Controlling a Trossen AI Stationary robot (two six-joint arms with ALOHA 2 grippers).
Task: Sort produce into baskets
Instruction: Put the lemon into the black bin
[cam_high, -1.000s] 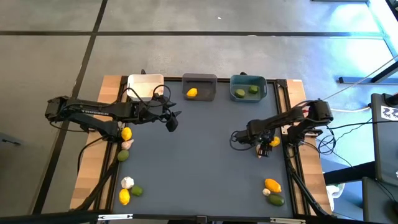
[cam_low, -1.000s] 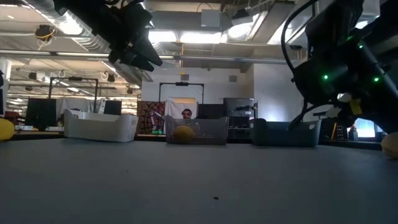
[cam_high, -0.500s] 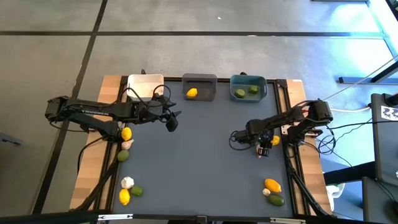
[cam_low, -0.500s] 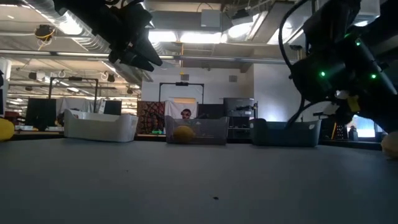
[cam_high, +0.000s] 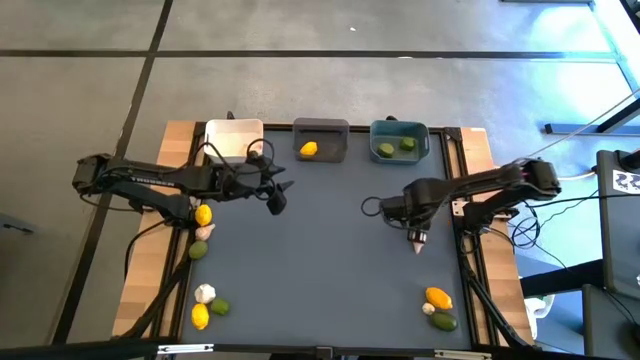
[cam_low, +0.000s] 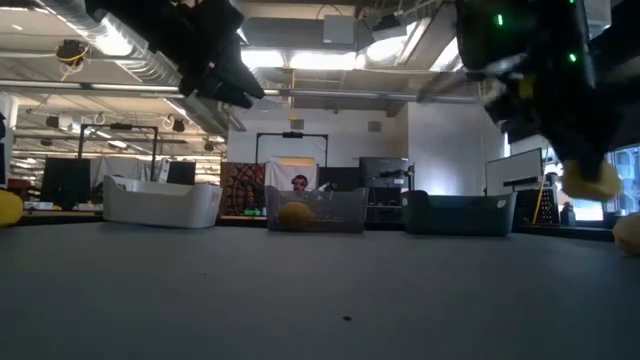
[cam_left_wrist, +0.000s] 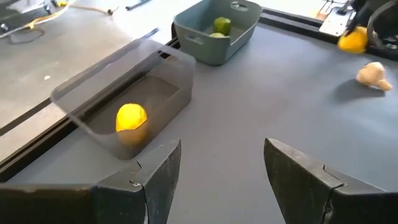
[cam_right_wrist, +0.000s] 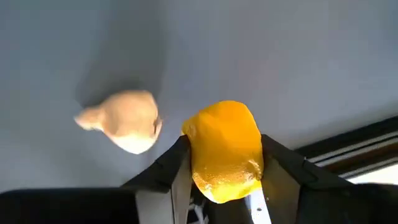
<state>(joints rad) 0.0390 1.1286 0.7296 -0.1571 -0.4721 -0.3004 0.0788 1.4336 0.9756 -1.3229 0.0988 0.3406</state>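
Note:
My right gripper (cam_right_wrist: 225, 149) is shut on a yellow-orange lemon (cam_right_wrist: 225, 146) above the table's right half, over a whitish garlic bulb (cam_right_wrist: 124, 121) that lies on its side on the table. From the high view the gripper (cam_high: 412, 222) hides the lemon, with the garlic (cam_high: 417, 241) just nearer. At the far edge stand the white basket (cam_high: 233, 138), the grey basket (cam_high: 321, 140) with a lemon (cam_high: 309, 149), and the teal basket (cam_high: 399, 140) with two limes. My left gripper (cam_high: 278, 197) hangs open left of centre, above the table. My right gripper pinches the lemon by two opposite sides (cam_right_wrist: 199, 155) between its two fingers. The fingers come from above and point steeply down. The lemon (cam_low: 590, 180) is lifted clear of the table and pokes out past the fingertips.
Loose produce lies in three clusters: by the left edge (cam_high: 203, 215), at the near left (cam_high: 204, 300) and at the near right (cam_high: 437, 297). The grey mat's middle (cam_high: 320, 260) is bare.
My right gripper has shut on the lemon and risen with it, drifting a little toward the table's left. The lemon has come up clear of the table; the garlic beside it stays where it lay.

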